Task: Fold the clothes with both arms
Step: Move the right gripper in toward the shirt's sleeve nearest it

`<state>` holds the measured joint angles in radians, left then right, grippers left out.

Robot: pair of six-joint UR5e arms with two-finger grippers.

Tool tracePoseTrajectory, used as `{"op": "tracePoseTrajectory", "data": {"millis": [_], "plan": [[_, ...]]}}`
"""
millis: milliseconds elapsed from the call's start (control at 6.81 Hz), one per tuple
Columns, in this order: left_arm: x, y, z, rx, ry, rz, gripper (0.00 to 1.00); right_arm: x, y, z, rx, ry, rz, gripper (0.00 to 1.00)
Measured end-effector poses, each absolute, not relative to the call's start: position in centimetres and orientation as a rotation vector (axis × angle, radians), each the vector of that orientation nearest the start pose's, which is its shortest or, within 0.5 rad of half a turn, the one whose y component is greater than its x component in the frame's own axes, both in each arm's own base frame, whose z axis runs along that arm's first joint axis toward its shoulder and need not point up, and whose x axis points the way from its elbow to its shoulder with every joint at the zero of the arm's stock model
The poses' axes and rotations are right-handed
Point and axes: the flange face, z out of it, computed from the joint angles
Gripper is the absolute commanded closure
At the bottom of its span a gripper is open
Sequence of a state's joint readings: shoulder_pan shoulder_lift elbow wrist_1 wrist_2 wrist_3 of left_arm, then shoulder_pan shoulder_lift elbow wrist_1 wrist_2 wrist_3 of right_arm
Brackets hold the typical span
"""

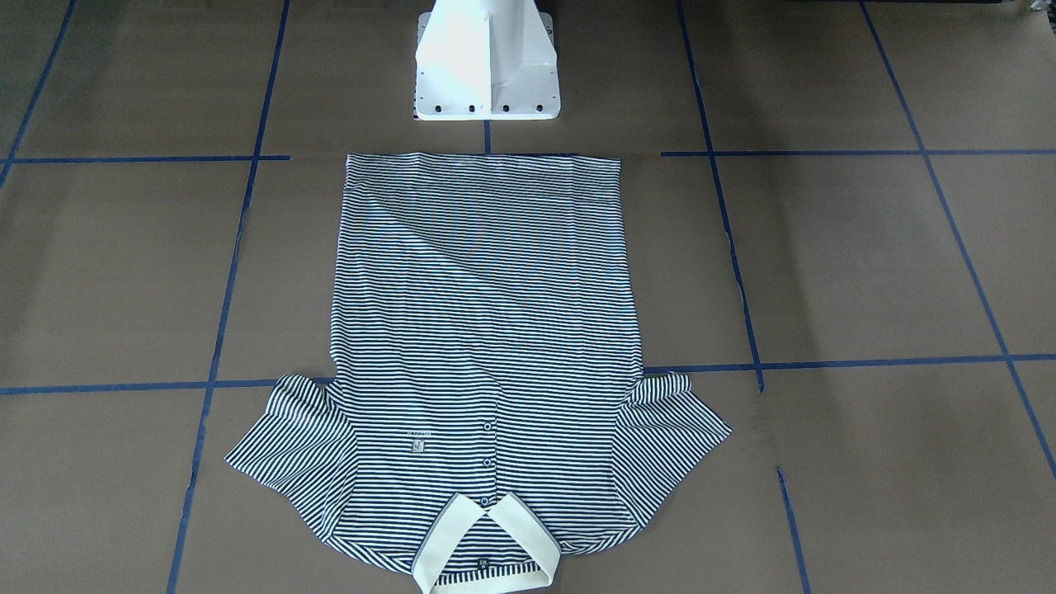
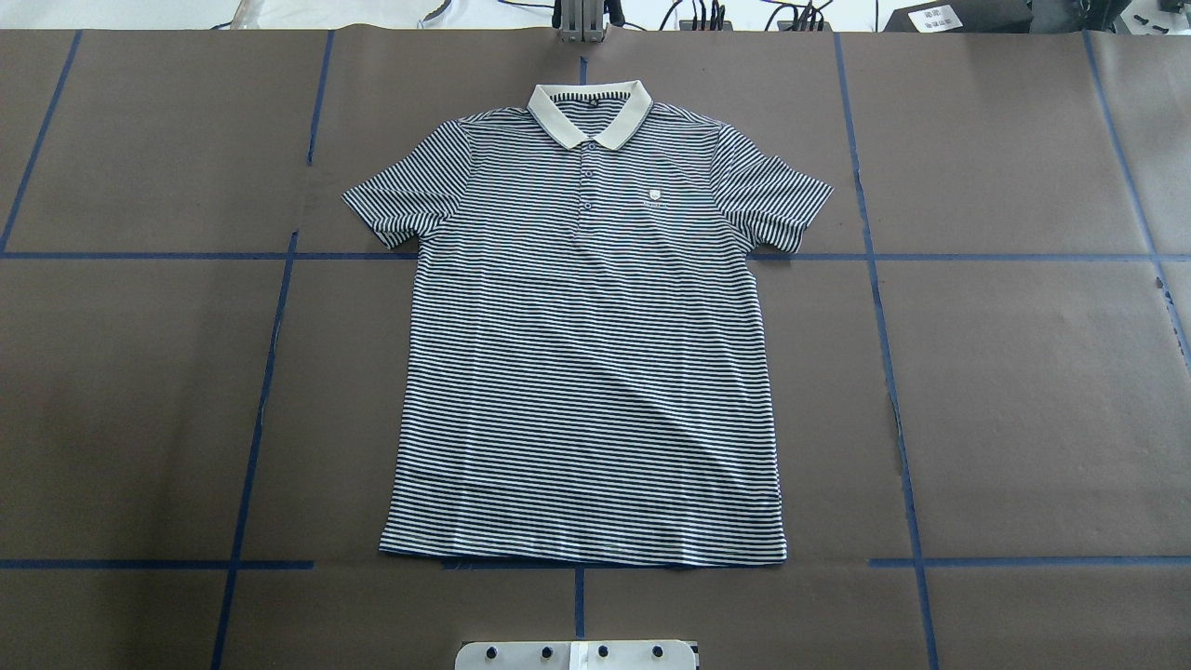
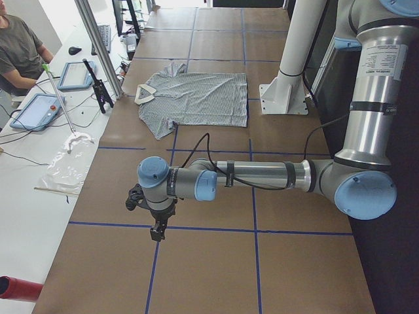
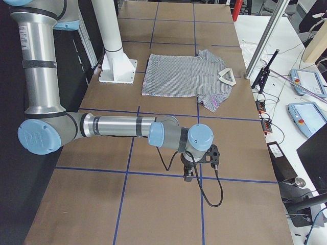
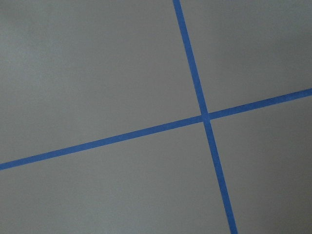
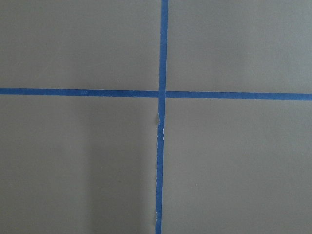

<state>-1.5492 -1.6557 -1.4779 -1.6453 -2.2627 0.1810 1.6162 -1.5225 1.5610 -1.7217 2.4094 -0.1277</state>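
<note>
Table [image 2: 1023, 391]: I am looking at a brown surface gridded with blue tape [image 5: 204, 117]; the white pedestal [image 1: 487, 62] is standing at the robot's edge.
Polo shirt [image 2: 586, 354]: it is lying flat and face up at the table's middle, with the hem just in front of the pedestal, the collar pointing away from the robot and both sleeves spread.
Progress: I am judging the task as not yet begun. No fold is showing, so sleeves, sides and body are all left to do.
Left arm [image 3: 262, 175]: it is reaching out low over bare table, well apart from the shirt.
Right arm [image 4: 117, 126]: it is doing the same at the opposite end.
Left gripper [image 3: 157, 230]: it is pointing down and holding nothing. How wide the fingers are set, I cannot tell.
Right gripper [image 4: 188, 176]: it is also pointing down with nothing in it, and again I cannot tell the opening.
Collar [image 2: 588, 112]: cream, lying open and flat.
Chest patch [image 2: 655, 196]: I am making out a small pale badge with a line of lettering — too small to read.
Neck label [image 1: 483, 564]: a dark tab is showing inside the collar — unreadable.
Buttons [image 2: 588, 175]: small and dark, running down the placket.
</note>
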Motion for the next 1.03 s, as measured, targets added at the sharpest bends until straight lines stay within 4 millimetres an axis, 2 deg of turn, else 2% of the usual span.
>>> {"op": "tracePoseTrajectory", "data": {"millis": [294,440,587,734,1027], "plan": [[-5.8,-53.7,65.5,0.124,0.685,0.219,0.0,6.9,-50.9,63.7,-0.035,-0.841,-0.029,0.0],[-5.7,-55.0,63.8,0.153,0.684,0.226,0.0,4.9,-52.0,62.4,-0.027,-0.837,-0.04,0.0],[-5.4,-56.8,61.5,0.205,0.701,0.244,0.0,2.6,-53.8,60.4,-0.008,-0.833,-0.021,0.0],[-5.0,-58.0,59.5,0.291,0.731,0.281,0.0,-0.8,-56.2,57.7,0.019,-0.843,-0.002,0.0],[-3.5,-59.0,57.1,0.455,0.759,0.36,0.0,-8.9,-59.9,54.6,0.111,-0.878,-0.061,0.0]]}}
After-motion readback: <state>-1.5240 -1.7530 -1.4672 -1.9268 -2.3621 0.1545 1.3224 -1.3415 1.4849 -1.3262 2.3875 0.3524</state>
